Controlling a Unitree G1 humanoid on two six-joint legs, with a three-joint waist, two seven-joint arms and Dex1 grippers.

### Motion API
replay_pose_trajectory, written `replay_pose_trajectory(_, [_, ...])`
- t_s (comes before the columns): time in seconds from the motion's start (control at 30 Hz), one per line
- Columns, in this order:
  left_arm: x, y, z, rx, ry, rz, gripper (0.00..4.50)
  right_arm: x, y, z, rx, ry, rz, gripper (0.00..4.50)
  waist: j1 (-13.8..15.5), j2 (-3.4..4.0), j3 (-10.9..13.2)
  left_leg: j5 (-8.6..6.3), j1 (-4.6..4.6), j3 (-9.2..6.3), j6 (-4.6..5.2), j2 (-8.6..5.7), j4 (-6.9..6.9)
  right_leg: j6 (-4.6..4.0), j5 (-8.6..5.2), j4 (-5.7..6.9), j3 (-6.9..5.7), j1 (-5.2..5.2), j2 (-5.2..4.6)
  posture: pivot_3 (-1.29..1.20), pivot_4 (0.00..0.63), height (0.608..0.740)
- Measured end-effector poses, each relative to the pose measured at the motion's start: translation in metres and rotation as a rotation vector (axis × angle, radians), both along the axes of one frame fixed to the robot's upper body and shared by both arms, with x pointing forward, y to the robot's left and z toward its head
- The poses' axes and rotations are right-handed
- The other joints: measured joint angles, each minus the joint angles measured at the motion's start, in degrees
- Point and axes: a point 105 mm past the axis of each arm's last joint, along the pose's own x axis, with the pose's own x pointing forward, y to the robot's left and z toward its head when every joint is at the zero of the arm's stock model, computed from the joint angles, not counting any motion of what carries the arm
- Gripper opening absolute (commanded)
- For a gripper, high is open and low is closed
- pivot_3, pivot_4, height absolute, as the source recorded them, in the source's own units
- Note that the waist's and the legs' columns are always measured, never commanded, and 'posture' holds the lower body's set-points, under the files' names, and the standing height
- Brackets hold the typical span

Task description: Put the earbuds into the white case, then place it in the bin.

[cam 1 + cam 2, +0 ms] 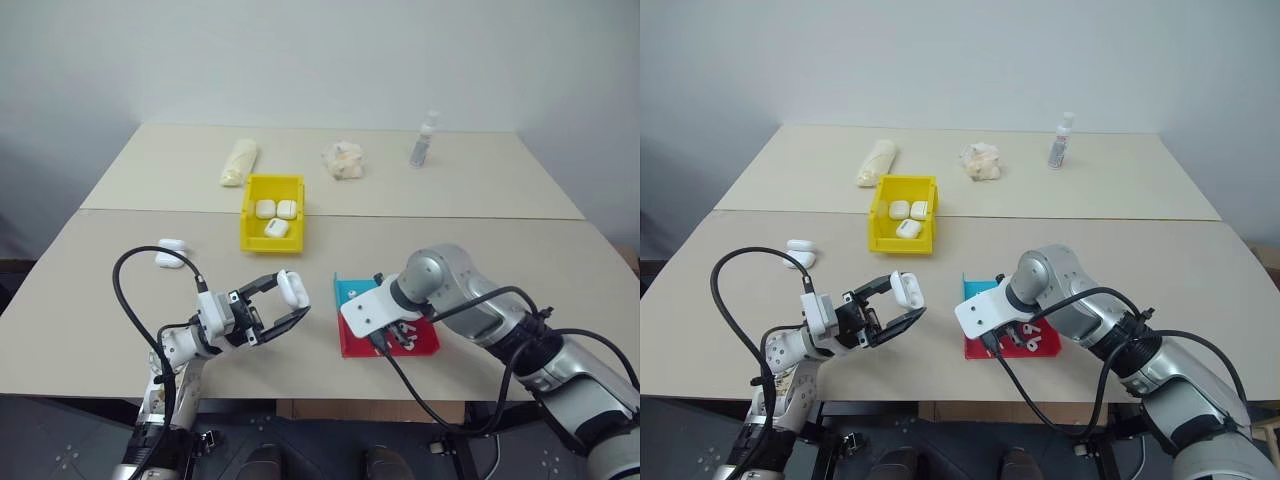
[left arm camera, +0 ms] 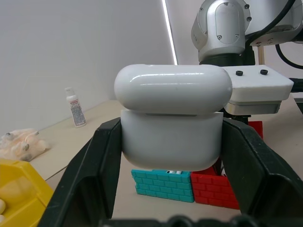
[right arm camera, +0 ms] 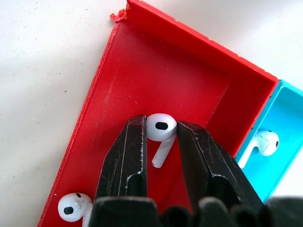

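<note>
Earbud [image 3: 161,126] pinched in right claw [image 3: 161,142] over red tray [image 3: 142,71]; case [image 2: 171,118] in left claw [image 2: 173,156].

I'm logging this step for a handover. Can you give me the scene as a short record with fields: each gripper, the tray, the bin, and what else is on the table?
left gripper: shut on a white case, held above the table, lid wide open
right gripper: down in the tray, fingers on both sides of an earbud
tray: red half has two earbuds, blue half has one
bin: yellow, three white cases inside
table, other: one more case, lid open, left of the bin; small bottle, crumpled wrapper, pale roll at the far side
</note>
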Motion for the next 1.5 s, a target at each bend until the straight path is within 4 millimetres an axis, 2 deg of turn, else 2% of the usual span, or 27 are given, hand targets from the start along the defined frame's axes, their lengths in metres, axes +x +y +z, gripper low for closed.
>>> replay_pose_trajectory(0.07, [-0.001, -0.003, 0.008, -0.034, -0.02, -0.016, 2.79, -0.004, 0.001, 0.005, 0.044, 0.006, -0.021, 1.17, 0.0, 0.0, 0.0, 0.0, -0.08, -0.01, 0.0, 0.0, 0.0, 0.0, 0.0, -0.01, 0.01, -0.06, 0.0, 0.0, 0.15, 0.74])
replay_pose_trajectory(0.13, [-0.004, -0.007, 0.017, -0.058, -0.027, -0.048, 2.79, -0.009, 0.001, 0.018, 0.116, 0.013, -0.044, 1.17, 0.0, 0.0, 0.0, 0.0, -0.14, -0.03, 0.0, 0.01, 0.0, 0.0, 0.0, -0.03, 0.0, -0.1, 0.0, 0.0, 0.15, 0.74])
replay_pose_trajectory(0.2, [-0.011, -0.014, 0.029, -0.093, -0.04, -0.106, 2.79, -0.014, -0.003, 0.05, 0.244, -0.009, -0.076, 1.17, 0.2, 0.03, 0.0, 0.0, -0.17, -0.06, 0.01, 0.01, 0.0, 0.01, 0.01, -0.05, 0.0, -0.09, 0.0, 0.0, 0.15, 0.74])
replay_pose_trajectory(0.3, [-0.02, -0.025, 0.042, -0.122, -0.041, -0.198, 2.79, -0.017, -0.022, 0.094, 0.411, -0.064, -0.162, 1.17, 0.5, 0.03, 0.0, -0.01, -0.08, -0.05, 0.01, 0.02, 0.01, 0.01, 0.01, -0.06, -0.02, 0.02, 0.0, 0.0, 0.15, 0.74])
replay_pose_trajectory(0.43, [-0.025, -0.034, 0.054, -0.149, -0.028, -0.298, 2.79, -0.022, -0.04, 0.13, 0.66, -0.095, -0.235, 1.17, 0.7, 0.04, 0.0, -0.01, -0.01, -0.02, 0.01, 0.01, 0.0, 0.01, 0.01, -0.03, 0.02, 0.04, 0.0, 0.0, 0.15, 0.74])
replay_pose_trajectory(0.5, [-0.025, -0.038, 0.06, -0.15, -0.031, -0.341, 2.79, -0.029, -0.039, 0.149, 0.801, -0.118, -0.208, 1.17, 0.4, 0.04, 0.0, -0.01, -0.03, -0.01, 0.02, 0.02, -0.02, 0.0, 0.01, -0.02, 0.04, 0.01, 0.01, 0.0, 0.15, 0.74])
replay_pose_trajectory(0.6, [-0.026, -0.044, 0.07, -0.183, -0.036, -0.401, 2.79, -0.044, -0.026, 0.181, 1.034, -0.163, -0.097, 1.17, 0.0, 0.04, 0.0, -0.01, -0.04, -0.04, 0.02, 0.02, -0.04, 0.01, 0.01, -0.03, 0.05, 0.0, 0.02, 0.0, 0.15, 0.74])
replay_pose_trajectory(0.73, [-0.028, -0.048, 0.072, -0.212, -0.025, -0.451, 2.79, -0.061, -0.02, 0.205, 1.292, -0.156, 0.022, 1.17, 0.0, 0.04, 0.0, -0.02, -0.05, -0.04, 0.03, 0.01, -0.02, 0.01, 0.01, -0.04, 0.03, 0.03, 0.02, 0.0, 0.15, 0.74])
replay_pose_trajectory(0.83, [-0.029, -0.051, 0.075, -0.225, -0.038, -0.471, 2.79, -0.072, -0.014, 0.206, 1.423, -0.1, 0.102, 1.17, 0.1, 0.05, 0.0, -0.01, -0.02, -0.06, 0.03, 0.01, -0.02, 0.01, 0.01, -0.03, 0.0, 0.06, 0.02, 0.0, 0.15, 0.74])
replay_pose_trajectory(1.0, [-0.03, -0.053, 0.076, -0.241, -0.043, -0.481, 2.79, -0.079, -0.008, 0.19, 1.486, -0.047, 0.167, 1.17, 0.0, 0.05, 0.0, -0.01, -0.02, -0.05, 0.03, 0.01, -0.03, 0.01, 0.01, -0.03, 0.05, 0.03, 0.02, 0.0, 0.15, 0.74])
replay_pose_trajectory(1.13, [-0.03, -0.054, 0.076, -0.242, -0.041, -0.481, 2.79, -0.08, -0.001, 0.188, 1.551, -0.018, 0.218, 1.17, -0.2, 0.06, 0.0, -0.01, 0.04, -0.07, 0.04, 0.02, -0.03, 0.01, 0.01, 0.01, 0.07, 0.04, 0.05, 0.0, 0.15, 0.74])
replay_pose_trajectory(1.5, [-0.029, -0.056, 0.075, -0.242, -0.041, -0.479, 2.79, -0.07, 0.013, 0.163, 1.519, 0.062, 0.222, 1.17, -0.1, 0.06, 0.0, -0.01, 0.02, -0.06, 0.04, 0.01, -0.03, 0.01, 0.01, -0.02, 0.06, 0.05, 0.05, 0.0, 0.15, 0.74])
